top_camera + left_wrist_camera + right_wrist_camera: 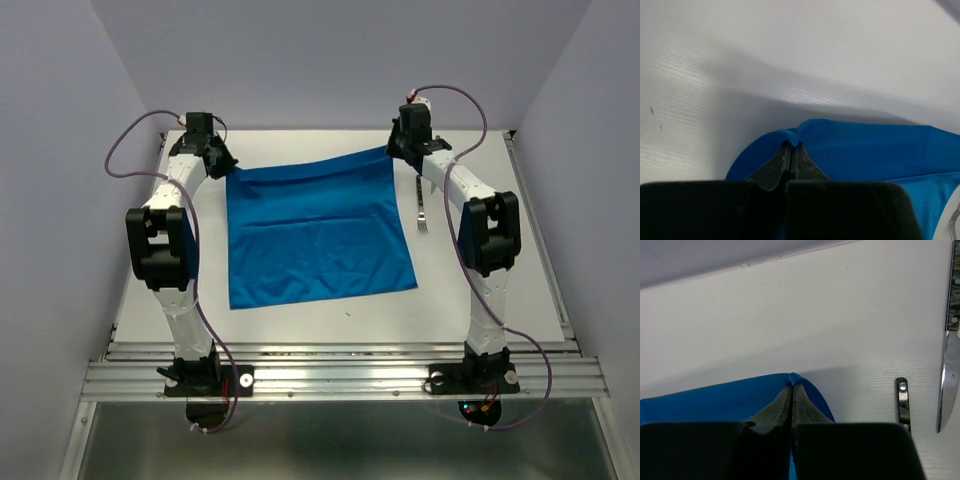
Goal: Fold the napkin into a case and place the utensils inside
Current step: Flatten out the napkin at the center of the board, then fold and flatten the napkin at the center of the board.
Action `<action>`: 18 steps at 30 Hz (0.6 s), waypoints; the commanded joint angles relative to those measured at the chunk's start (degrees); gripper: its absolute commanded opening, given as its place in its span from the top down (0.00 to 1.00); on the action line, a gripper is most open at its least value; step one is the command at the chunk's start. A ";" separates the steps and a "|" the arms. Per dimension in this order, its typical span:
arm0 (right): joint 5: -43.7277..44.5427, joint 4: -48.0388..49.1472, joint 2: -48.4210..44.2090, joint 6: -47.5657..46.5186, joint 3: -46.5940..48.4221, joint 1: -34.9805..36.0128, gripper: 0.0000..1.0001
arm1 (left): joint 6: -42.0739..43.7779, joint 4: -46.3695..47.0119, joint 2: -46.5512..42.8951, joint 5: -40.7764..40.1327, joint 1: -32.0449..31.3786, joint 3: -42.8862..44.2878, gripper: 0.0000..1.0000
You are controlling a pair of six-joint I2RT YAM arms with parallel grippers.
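The blue napkin [315, 235] lies spread nearly flat on the white table, its far edge lifted well clear of it. My left gripper [228, 168] is shut on the napkin's far left corner, where the cloth [865, 150] bunches between the closed fingertips [791, 145]. My right gripper [392, 152] is shut on the far right corner, a small tuft of cloth [715, 400] pinched at its tips [792, 385]. The fork [422, 210] lies on the table just right of the napkin, partly under the right arm. In the right wrist view the knife [950, 365] lies beside the fork's handle end [902, 402].
The white table top [330, 320] is bordered by a metal rail [340, 378] at the near edge, where both arm bases are bolted. Grey walls enclose the left, far and right sides. Purple cables loop off both wrists.
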 commanded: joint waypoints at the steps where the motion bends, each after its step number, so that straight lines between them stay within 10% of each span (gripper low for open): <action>1: -2.45 3.25 -0.80 1.15 3.05 -0.98 0.99 | 1.82 -0.49 0.21 2.58 1.87 3.90 1.00; 18: -13.07 9.05 -30.59 9.85 -38.51 -0.98 0.99 | 2.97 2.50 -23.86 3.64 1.08 -26.49 1.00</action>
